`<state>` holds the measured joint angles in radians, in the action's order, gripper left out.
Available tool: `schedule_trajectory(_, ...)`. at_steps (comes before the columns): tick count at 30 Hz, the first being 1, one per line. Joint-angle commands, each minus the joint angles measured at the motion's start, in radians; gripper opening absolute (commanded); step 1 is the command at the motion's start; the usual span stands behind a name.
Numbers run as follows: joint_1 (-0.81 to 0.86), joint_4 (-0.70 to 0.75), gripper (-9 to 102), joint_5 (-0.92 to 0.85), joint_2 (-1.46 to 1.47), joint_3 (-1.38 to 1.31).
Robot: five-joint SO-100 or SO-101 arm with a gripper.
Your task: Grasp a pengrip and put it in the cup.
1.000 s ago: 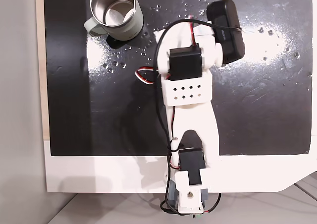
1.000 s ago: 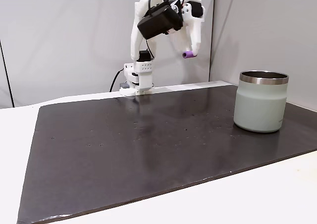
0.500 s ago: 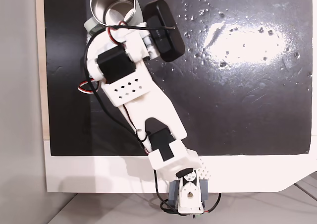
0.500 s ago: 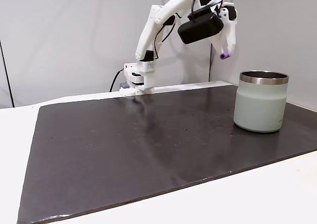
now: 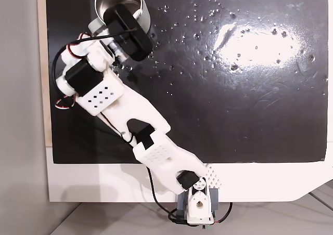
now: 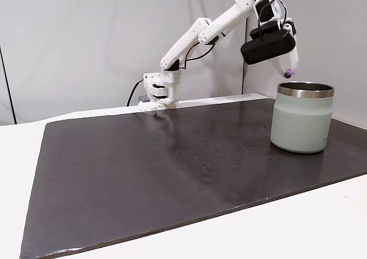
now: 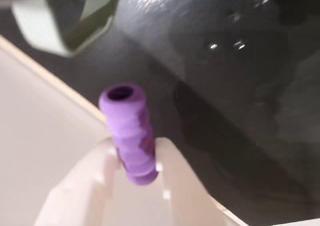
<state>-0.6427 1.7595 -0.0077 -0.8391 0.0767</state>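
**Carry step: grip held high beside the mug rim**

Clamped between the white two-finger gripper [image 7: 134, 158]: a small purple ribbed rubber pengrip [image 7: 129, 132], hollow end poking out past the fingertips. In the side fixed view, pengrip [image 6: 288, 73] hanging at the gripper's [image 6: 288, 71] tip, just above and slightly left of the steel rim of the pale grey-green round mug [image 6: 301, 118], clear of it. From the top-down fixed view, black wrist camera housing [image 5: 128, 30] overlapping the mug [image 5: 141, 5], shiny steel inside. Judged as transport nearly done, release not yet made. Next move calls for centring over the mouth, then parting the fingers; off-centre, likely to bounce onto the black mat [image 6: 149, 173].
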Motion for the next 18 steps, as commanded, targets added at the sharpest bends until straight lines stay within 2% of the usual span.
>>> schedule_trajectory(1, -0.017, -0.055, 0, -0.011, -0.005, -0.084)
schedule_trajectory(18, 0.155, -0.250, 0, -0.020, -0.029, -0.150)
